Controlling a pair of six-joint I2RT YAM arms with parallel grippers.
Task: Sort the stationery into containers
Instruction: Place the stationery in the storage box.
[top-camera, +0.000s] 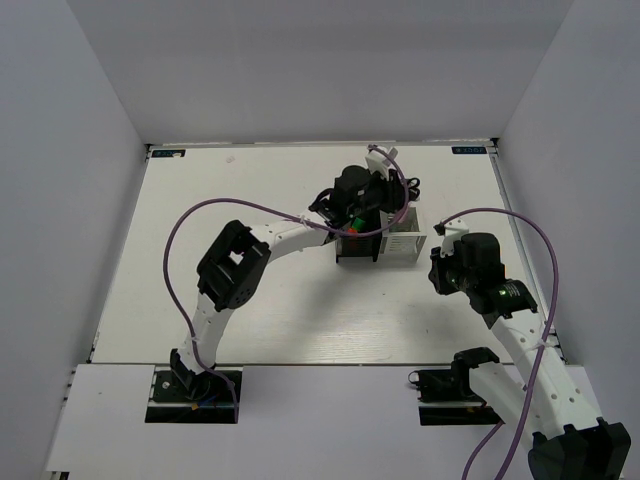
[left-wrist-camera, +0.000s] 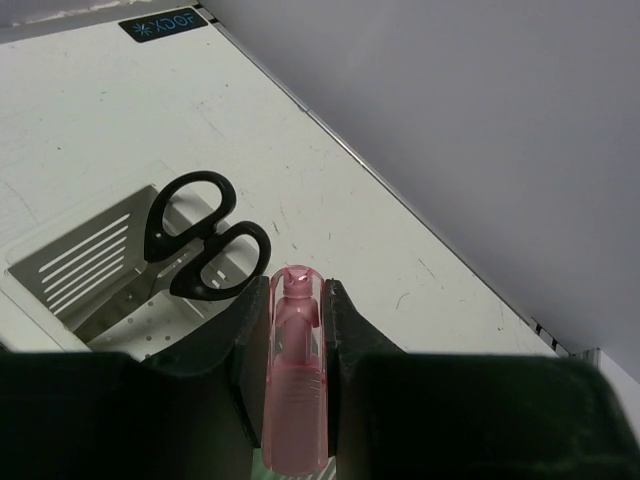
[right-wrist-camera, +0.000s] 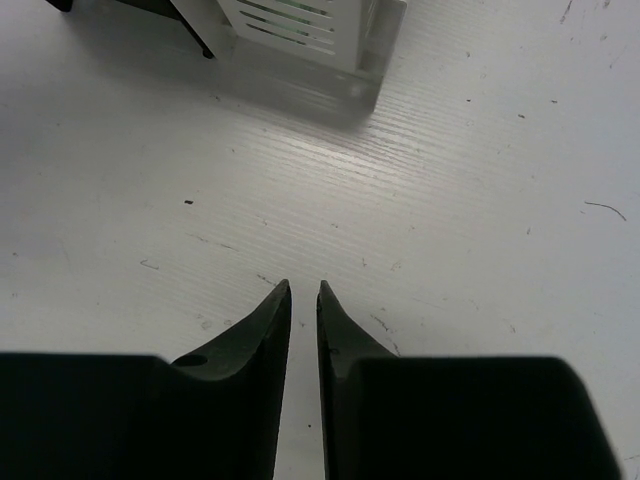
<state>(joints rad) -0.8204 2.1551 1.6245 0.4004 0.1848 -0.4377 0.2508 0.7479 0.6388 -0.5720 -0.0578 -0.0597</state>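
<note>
The left arm reaches from the near edge across the tabletop (top-camera: 200, 200) to the two organizers, which stand touching side by side near the middle, a little toward the right edge. The left gripper (left-wrist-camera: 297, 296) is clamped on a translucent pink marker (left-wrist-camera: 297, 400). The marker lies lengthwise between the fingers (left-wrist-camera: 345, 325), its cap end level with their tips. In the top view this gripper's fingers hang over the far part of the white organizer (top-camera: 356, 250), so the marker is held above the containers and rests in no compartment. A green item (top-camera: 353, 221) shows at the top of the black organizer under the gripper; what kind it is cannot be told. Just right of it stands the white organizer (top-camera: 405, 245). In the left wrist view, its slatted wall (left-wrist-camera: 85, 262) sits beyond the fingers, and the black-handled scissors (left-wrist-camera: 205, 235) stand in one of its compartments, handles up and above the rim. Further right, toward the right edge and nearer the front, is the right gripper (top-camera: 438, 270), apart from the white organizer. In its own wrist view, the right gripper (right-wrist-camera: 303, 290) has its fingers drawn together to a thin slit with nothing between them. It is over bare tabletop, and the white organizer's corner (right-wrist-camera: 310, 30) lies ahead of it.
</note>
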